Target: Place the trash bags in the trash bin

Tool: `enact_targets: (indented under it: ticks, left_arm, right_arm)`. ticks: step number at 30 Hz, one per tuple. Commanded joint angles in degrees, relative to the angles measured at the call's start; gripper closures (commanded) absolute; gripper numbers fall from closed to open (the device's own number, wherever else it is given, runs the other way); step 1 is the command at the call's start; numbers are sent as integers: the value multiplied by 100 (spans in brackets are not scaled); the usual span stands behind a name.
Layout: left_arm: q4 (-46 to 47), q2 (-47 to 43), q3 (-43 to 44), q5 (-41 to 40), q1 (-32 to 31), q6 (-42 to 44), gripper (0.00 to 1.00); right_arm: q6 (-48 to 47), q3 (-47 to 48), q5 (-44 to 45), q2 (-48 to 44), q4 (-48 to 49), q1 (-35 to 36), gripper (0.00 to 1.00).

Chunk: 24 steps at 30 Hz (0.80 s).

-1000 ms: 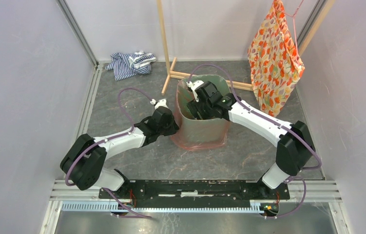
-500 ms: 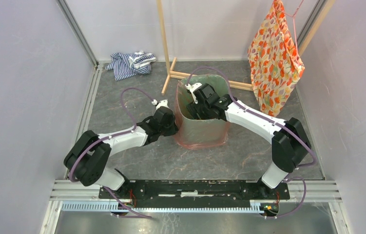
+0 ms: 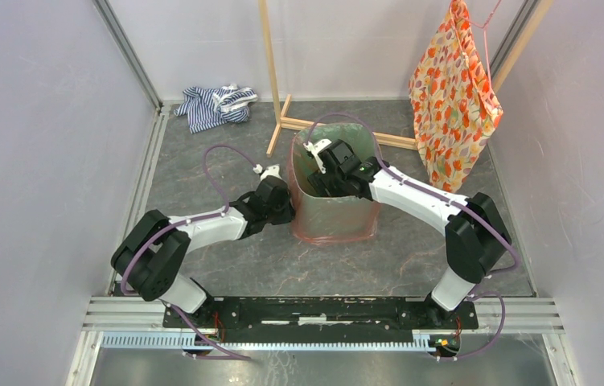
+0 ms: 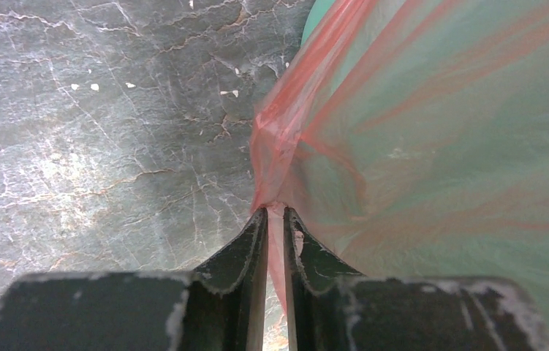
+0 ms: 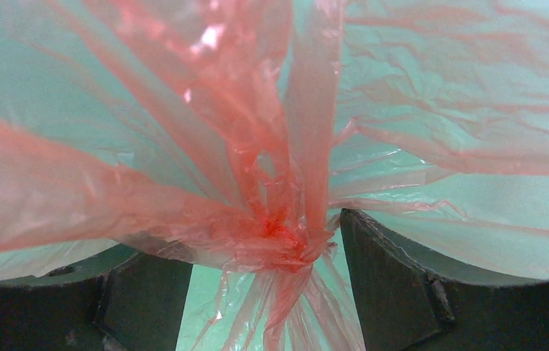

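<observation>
The mint-green trash bin [image 3: 363,145] stands on the floor at mid-scene. The thin red trash bag [image 3: 334,229] is draped over its outer wall, pooling at its base. My left gripper [image 3: 289,211] is at the bin's left side. In the left wrist view it [image 4: 275,219] is shut on a fold of the bag [image 4: 286,139] beside the covered bin wall [image 4: 461,146]. My right gripper [image 3: 322,186] reaches down inside the bin. Its jaws [image 5: 264,248] stand open, and the bag's gathered, crinkled bunch [image 5: 278,230] lies between the fingers [image 5: 388,285] against the green bin interior [image 5: 476,205].
A wooden rack [image 3: 274,72] stands just behind the bin. A striped cloth [image 3: 218,104] lies at the back left. An orange floral cloth [image 3: 451,104] hangs at the back right. Grey walls close in both sides, over a dark marbled floor [image 4: 110,131].
My left arm has edged toward the bin and its jaws have closed further on the bag. My right gripper has shifted a little left inside the bin. The bag's skirt at the base has drawn in slightly.
</observation>
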Motion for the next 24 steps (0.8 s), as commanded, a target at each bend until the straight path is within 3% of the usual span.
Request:
enact_targets:
  ticks: [1, 12, 24]
  left_arm:
    - [252, 51, 198, 46, 16, 249, 81]
    - [190, 52, 241, 110, 16, 328, 81]
    - [15, 16, 354, 146, 16, 497, 81]
  right_arm:
    - [-373, 179, -82, 326, -82, -24, 23]
    - [-1392, 1107, -153, 435, -878, -38, 21]
    - [-2314, 330, -161, 349, -28, -352, 20]
